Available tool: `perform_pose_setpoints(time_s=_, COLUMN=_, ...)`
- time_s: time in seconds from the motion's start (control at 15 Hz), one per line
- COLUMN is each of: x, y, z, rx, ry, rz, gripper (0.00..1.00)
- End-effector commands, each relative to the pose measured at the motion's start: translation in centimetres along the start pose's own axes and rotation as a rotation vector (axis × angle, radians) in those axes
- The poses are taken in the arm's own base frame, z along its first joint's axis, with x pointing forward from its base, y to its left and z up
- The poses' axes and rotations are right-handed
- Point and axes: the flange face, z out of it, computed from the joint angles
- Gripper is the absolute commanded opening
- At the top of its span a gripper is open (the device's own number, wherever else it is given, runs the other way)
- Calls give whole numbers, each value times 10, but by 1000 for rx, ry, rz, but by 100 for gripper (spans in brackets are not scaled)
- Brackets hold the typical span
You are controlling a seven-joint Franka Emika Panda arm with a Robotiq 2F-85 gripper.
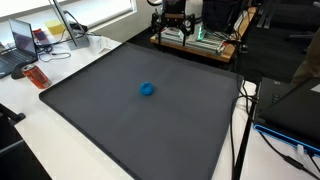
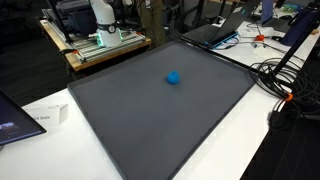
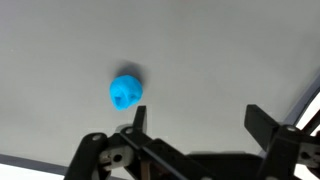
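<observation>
In the wrist view the gripper (image 3: 198, 128) enters from the bottom edge of the picture with its jaws spread fully apart. The gap between the two dark fingers (image 3: 140, 118) contains nothing, and no object is gripped or touched. The nearest object is a small blue ball (image 3: 125, 91). It lies on the grey mat (image 3: 220, 50), beyond the fingertips and offset toward the left edge of the picture. It sits just outside the line of the nearer finger rather than between the two, and it is clear of the gripper. Whether the fingertips are close above the mat or well above it cannot be determined from this view. In both exterior views the blue ball (image 1: 147, 88) rests alone near the middle of the large dark mat (image 1: 110, 115), well apart from every edge of it. The mat lies flat on a white table (image 1: 40, 145). The robot base (image 1: 172, 14) stands on a wooden-framed stand (image 1: 195, 42) beyond the far edge of the mat; the gripper itself can be made out at the top of the first exterior view. A laptop (image 1: 22, 40) sits on the table off one corner of the mat, with a small orange object (image 1: 37, 77) just beside the mat edge. In an exterior view, black cables (image 2: 285, 75) trail across the table beside the mat.
</observation>
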Motion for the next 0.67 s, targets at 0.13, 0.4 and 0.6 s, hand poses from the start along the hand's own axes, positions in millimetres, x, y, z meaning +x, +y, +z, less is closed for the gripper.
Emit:
perform_pose_setpoints(time_s=0.13, x=-20, y=27, z=-4, rx=-20, ry=125, rz=89, gripper=100)
perform_pose_setpoints(time_s=0.4, x=-17, y=40, z=-4, rx=-24, ry=187, rz=143, gripper=100)
perform_pose_setpoints(time_s=0.6, x=-14, y=50, z=-6, rx=-26, ry=224, rz=187, gripper=100)
